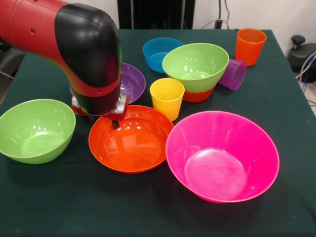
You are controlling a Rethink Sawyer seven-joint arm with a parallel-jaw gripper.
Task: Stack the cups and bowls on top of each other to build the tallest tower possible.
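**Arm over the big orange bowl, tower hardly begun**

A dark green cloth covers the table [49,207], with a pale wall and black cables behind it. Taking the large orange bowl [129,139] at the middle as the landmark, the nearest thing is the huge pink bowl [222,155], just to its right in the picture and almost touching its rim. To its left sits a green bowl [35,129], apart from it and empty.

The gripper [115,121] hangs over the far rim of the large orange bowl, a dark tip reaching down inside the rim. The bulky red and black arm [74,44] hides most of it, so I cannot tell whether the claw is wide, narrow or holding the rim.

Just behind the landmark stands the yellow cup [167,97], upright. Behind and left, partly hidden by the arm, is the purple bowl [132,81]. Farther back right, a second green bowl [195,65] sits on a small orange bowl [198,95], the only stack so far. The purple cup [233,74] lies on its side against it. Farthest are the blue bowl [160,52] and the upright orange cup [250,45].

Risks, as I judge them: a thin glossy rim could slip from a pinch, and a lifted bowl could swing into the yellow cup or pink bowl, both close by.
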